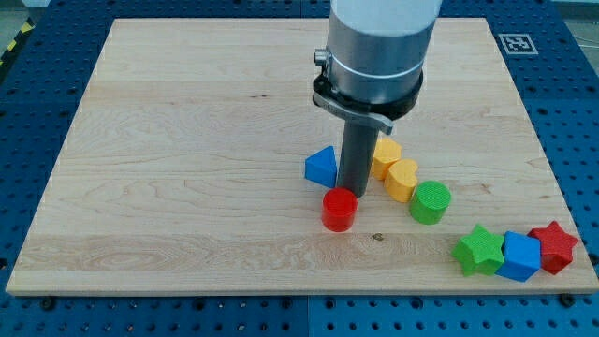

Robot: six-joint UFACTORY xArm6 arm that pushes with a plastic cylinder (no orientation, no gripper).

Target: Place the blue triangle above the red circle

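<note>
The blue triangle (321,167) lies on the wooden board (187,140) near the middle. The red circle (339,209) sits just below and right of it, almost touching. My tip (354,192) comes down between them, right of the blue triangle and just above the red circle's top edge. The arm's grey body hides the board above the rod.
A yellow block (385,155) and a yellow heart (402,179) lie just right of the rod, then a green circle (430,202). At the bottom right are a green star (479,249), a blue block (520,256) and a red star (554,245).
</note>
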